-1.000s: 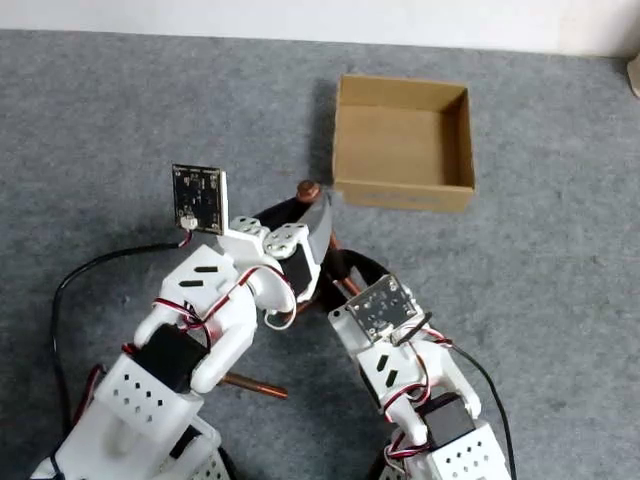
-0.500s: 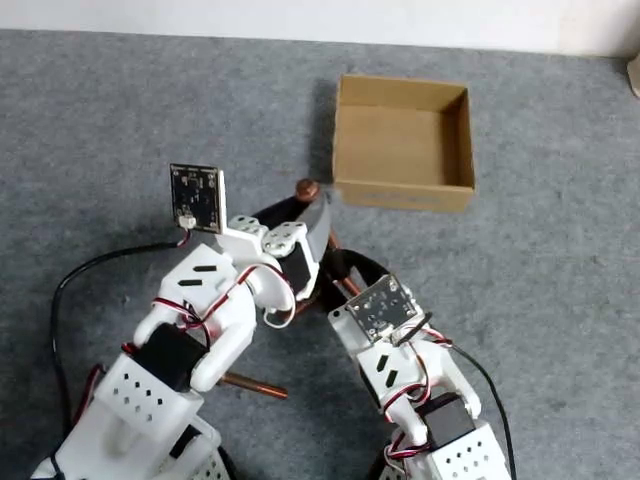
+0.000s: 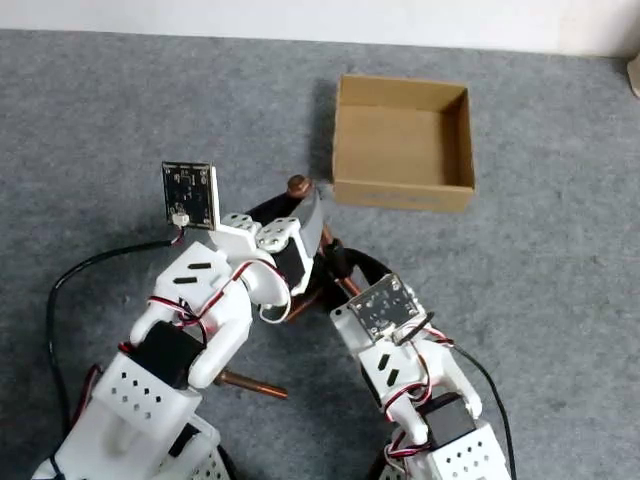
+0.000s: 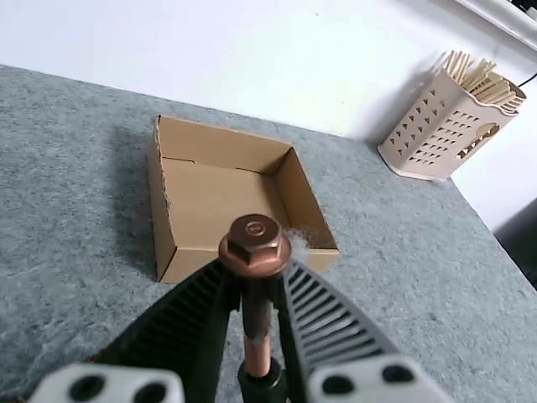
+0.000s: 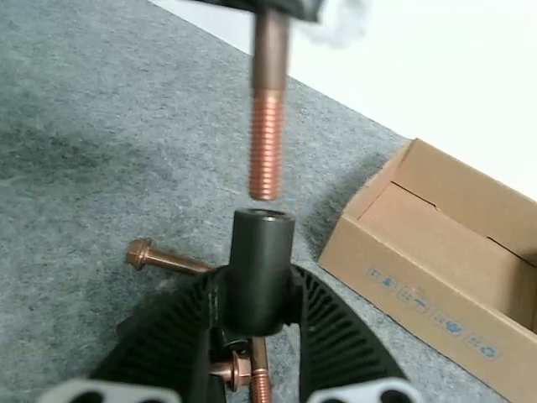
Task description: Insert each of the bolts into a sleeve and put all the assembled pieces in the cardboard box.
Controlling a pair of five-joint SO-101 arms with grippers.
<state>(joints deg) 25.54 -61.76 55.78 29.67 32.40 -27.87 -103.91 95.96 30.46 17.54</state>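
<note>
My left gripper point(image 4: 254, 270) is shut on a copper bolt point(image 4: 254, 243), held upright with its hex head up. In the high view this bolt's head point(image 3: 297, 185) sits just left of the cardboard box point(image 3: 403, 143). My right gripper point(image 5: 256, 290) is shut on a black sleeve point(image 5: 262, 269), open end up. The bolt's threaded tip point(image 5: 266, 180) hangs a little above the sleeve's mouth, roughly in line with it, not touching. In the high view the right gripper point(image 3: 335, 268) lies under the left arm's wrist.
A loose copper bolt point(image 5: 168, 256) lies on the grey mat beyond the sleeve, another point(image 5: 242, 369) below the right gripper. One more bolt point(image 3: 250, 383) lies between the arms' bases. A beige holder of sticks point(image 4: 453, 126) stands far right of the box point(image 4: 226, 193).
The left arm has shifted slightly left and away, taking the bolt with it. The right arm has stayed still.
</note>
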